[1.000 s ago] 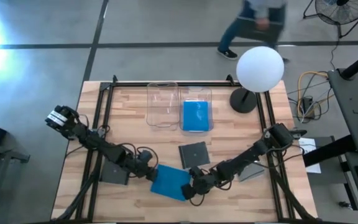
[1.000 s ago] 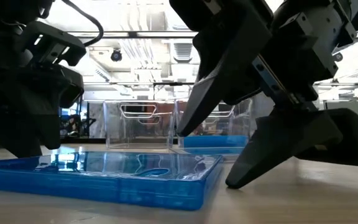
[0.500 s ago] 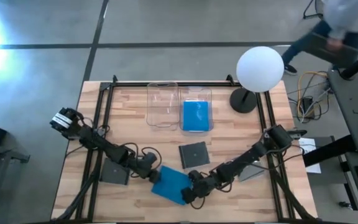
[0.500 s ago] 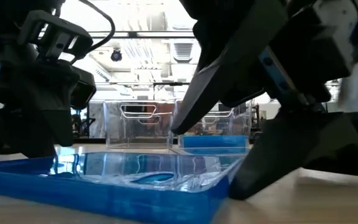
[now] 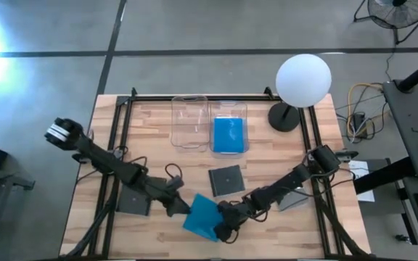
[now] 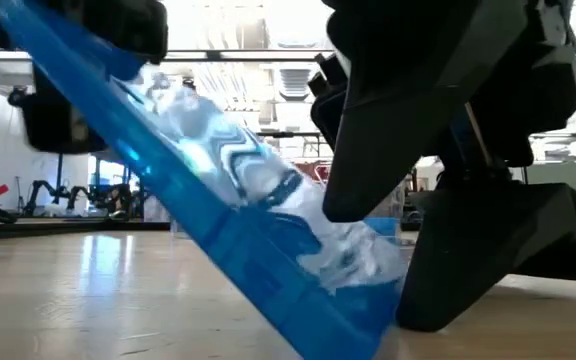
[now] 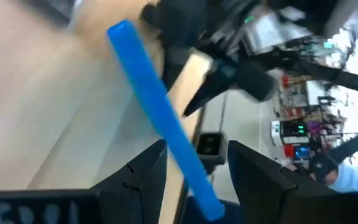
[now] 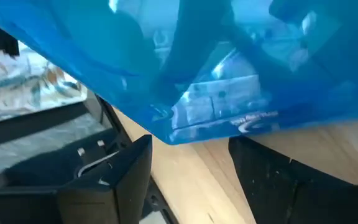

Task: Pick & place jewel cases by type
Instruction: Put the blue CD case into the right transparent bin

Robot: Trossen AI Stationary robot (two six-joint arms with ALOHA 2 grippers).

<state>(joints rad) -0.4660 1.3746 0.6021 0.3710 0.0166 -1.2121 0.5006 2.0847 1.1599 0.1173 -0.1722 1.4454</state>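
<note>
A blue jewel case (image 5: 203, 215) sits at the lower centre of the high view, tilted steeply: in the low view it (image 6: 218, 210) slopes from upper left down to its lower edge on the wooden table (image 5: 151, 130). The left gripper (image 5: 180, 206) has the raised edge between its fingers, which are open as the left wrist view suggests (image 7: 160, 127). The right gripper (image 5: 222, 225) sits just beside the lower edge with its fingers apart, holding nothing. The risk, as I judge it, is the thin case slipping or pivoting out of those open fingers, or catching on the right gripper. 1 blue case already lies in the right clear bin (image 5: 230, 127); 1 dark case (image 5: 226, 180) lies at centre.
</note>
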